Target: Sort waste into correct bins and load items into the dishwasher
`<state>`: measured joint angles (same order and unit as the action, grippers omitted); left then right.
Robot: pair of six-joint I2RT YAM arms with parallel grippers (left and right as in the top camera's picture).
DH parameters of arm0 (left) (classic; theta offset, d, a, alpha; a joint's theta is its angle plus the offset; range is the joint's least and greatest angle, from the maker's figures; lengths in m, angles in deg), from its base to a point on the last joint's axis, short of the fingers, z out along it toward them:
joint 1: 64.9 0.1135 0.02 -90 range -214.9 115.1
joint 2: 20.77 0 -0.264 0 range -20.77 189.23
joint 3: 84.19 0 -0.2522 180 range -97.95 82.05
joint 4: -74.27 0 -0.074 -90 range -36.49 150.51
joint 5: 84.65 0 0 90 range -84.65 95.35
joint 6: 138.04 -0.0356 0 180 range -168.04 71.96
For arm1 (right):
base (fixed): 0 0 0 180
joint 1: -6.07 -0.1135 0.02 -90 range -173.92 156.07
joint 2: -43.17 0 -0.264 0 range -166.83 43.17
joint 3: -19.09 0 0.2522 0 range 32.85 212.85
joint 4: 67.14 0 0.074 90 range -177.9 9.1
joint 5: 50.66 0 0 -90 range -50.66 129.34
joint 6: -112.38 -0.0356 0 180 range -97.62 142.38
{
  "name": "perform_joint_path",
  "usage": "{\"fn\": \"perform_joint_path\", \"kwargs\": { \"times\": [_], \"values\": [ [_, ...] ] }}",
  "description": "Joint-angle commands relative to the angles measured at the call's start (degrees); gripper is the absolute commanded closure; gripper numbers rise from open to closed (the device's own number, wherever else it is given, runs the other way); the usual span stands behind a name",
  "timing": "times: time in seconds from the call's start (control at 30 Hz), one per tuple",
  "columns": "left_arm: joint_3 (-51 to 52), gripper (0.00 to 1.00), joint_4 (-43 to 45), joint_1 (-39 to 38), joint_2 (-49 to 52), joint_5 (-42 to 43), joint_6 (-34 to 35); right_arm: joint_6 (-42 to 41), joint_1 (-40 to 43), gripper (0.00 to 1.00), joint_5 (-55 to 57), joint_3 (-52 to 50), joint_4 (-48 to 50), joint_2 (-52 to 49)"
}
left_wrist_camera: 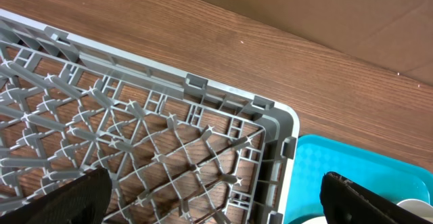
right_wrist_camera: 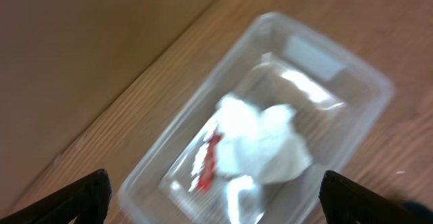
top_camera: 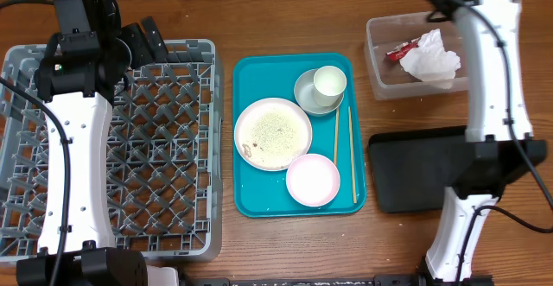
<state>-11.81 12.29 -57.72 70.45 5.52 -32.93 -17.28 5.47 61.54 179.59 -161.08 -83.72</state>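
Currently the left claw point(left_wrist_camera: 216, 207) hangs spread above the rack point(left_wrist_camera: 169, 143), left of the tray point(left_wrist_camera: 338, 163). The right claw point(right_wrist_camera: 213, 200), also spread, is near the tub point(right_wrist_camera: 365, 95).

A clear rectangular plastic tub point(right_wrist_camera: 369, 105) is sitting on the brown wooden counter point(right_wrist_camera: 152, 95), somewhat blurred. A crumpled white paper napkin point(right_wrist_camera: 264, 139) is lying inside, just beside a small red wrapper point(right_wrist_camera: 208, 164). The right hand point(right_wrist_camera: 216, 200) is hovering above, spread wide.
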Motion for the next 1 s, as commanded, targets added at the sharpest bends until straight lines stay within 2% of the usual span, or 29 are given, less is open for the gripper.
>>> {"fn": "perform_joint_path", "kwargs": {
  "times": [0.0, 0.13, 0.23, 0.4, 0.47, 0.57, 0.73, 0.8, 0.97],
  "values": [
    [-1.33, 0.0, 0.04, -0.07, 0.17, -0.22, 0.79, -1.31, 3.15, 0.0, -2.73, 0.74, -0.07, 1.51],
    [-1.33, 0.0, 0.39, -0.13, 0.17, 4.72, 1.31, -1.29, 7.21, 0.0, -3.43, 0.74, 0.33, 1.51],
    [-1.33, 0.0, 0.83, -0.13, 0.17, 13.4, 7.56, -1.29, 9.57, 0.0, -3.43, 0.72, 0.5, 1.51],
    [-1.33, 0.0, 3.1, -0.52, 0.24, 26.67, 23.12, -1.29, 11.76, 0.0, -3.43, 0.72, 0.5, 1.51],
    [-1.33, 0.0, 4.11, -1.49, 0.28, 29.27, 23.65, -1.29, 12.0, 0.0, -3.43, 0.72, 0.5, 1.51],
    [-1.33, 0.0, 8.11, -6.16, 0.39, 31.19, 17.68, -1.29, 12.09, 0.0, -3.43, 0.7, 0.5, 1.51],
    [-1.33, 0.0, 11.43, -19.91, 2.91, 30.67, -6.82, -1.29, 12.09, 0.0, -3.43, 0.7, 0.5, 1.51],
    [-1.33, 0.0, 11.43, -23.69, 3.82, 29.92, -9.94, -1.29, 12.09, 0.0, -3.43, 0.7, 0.5, 1.51],
    [-1.33, 0.0, 13.0, -31.36, 6.64, 25.4, -10.97, -1.29, 12.09, 0.0, -3.45, 0.7, 0.5, 1.51]
  ]
}}
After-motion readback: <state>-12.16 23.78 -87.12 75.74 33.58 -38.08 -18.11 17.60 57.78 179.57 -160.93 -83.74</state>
